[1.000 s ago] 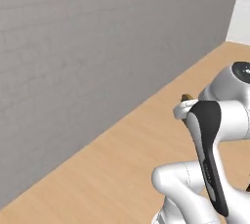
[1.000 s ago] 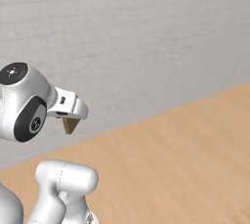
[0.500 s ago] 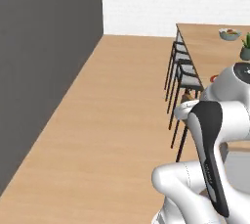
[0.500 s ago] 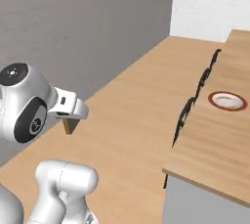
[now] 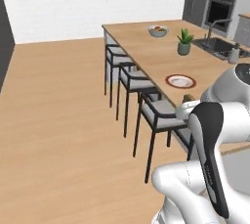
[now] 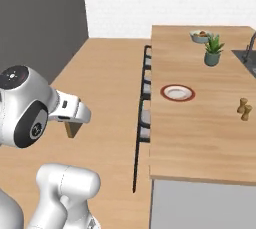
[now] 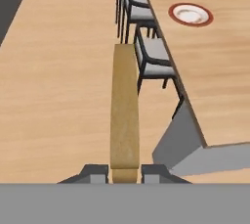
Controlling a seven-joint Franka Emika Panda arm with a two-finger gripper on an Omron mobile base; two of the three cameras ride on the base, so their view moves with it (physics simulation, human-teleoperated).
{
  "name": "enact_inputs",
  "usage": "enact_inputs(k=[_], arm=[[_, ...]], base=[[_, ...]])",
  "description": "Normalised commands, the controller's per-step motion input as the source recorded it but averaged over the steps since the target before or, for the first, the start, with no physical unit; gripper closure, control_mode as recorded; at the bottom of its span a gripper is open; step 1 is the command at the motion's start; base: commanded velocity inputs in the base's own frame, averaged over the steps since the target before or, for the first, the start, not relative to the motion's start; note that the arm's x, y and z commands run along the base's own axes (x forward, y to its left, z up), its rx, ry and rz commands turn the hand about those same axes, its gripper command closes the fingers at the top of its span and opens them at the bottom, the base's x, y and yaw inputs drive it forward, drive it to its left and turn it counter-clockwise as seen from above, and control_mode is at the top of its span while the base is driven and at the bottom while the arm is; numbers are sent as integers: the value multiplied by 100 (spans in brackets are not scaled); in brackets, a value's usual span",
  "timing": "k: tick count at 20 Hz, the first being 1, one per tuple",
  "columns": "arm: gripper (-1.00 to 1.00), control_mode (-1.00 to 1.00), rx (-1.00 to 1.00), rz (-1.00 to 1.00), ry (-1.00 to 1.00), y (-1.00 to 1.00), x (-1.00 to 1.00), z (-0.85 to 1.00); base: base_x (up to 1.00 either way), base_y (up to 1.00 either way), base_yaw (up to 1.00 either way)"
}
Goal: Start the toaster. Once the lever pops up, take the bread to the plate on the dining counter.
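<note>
My gripper (image 7: 124, 171) is shut on the bread (image 7: 124, 105), a tan slice seen edge-on that sticks out ahead of the fingers. From the right base view the bread (image 6: 73, 129) hangs under the white hand, above the wood floor and left of the dining counter (image 6: 200, 123). The plate (image 6: 177, 92), red-rimmed with a white centre, lies bare on the counter near its left edge. It is also visible as the plate (image 5: 180, 80) and, far ahead to the right of the slice, as the plate (image 7: 191, 14). The toaster is out of view.
Dark stools (image 5: 128, 74) line the left side of the dining counter (image 5: 146, 47). On the counter stand a potted plant (image 6: 212, 53), a bowl (image 6: 201, 35) and two small shakers (image 6: 244, 108). A sink (image 5: 220, 47) sits at its right side. Open wood floor (image 5: 53, 120) lies to the left.
Both base views have swung round with the base: the grey wall has slid away and the dining counter, stools and plate have come into view. The bread stays in the shut gripper.
</note>
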Motion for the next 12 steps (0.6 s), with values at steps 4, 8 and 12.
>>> enact_inputs(k=[4, 8, 12], arm=[[100, 100, 0, 0, 0, 0, 0, 0], [100, 100, 0, 0, 0, 0, 0, 0], [100, 100, 0, 0, 0, 0, 0, 0]], base=[[87, 66, -55], [88, 62, -53], [84, 61, -49]])
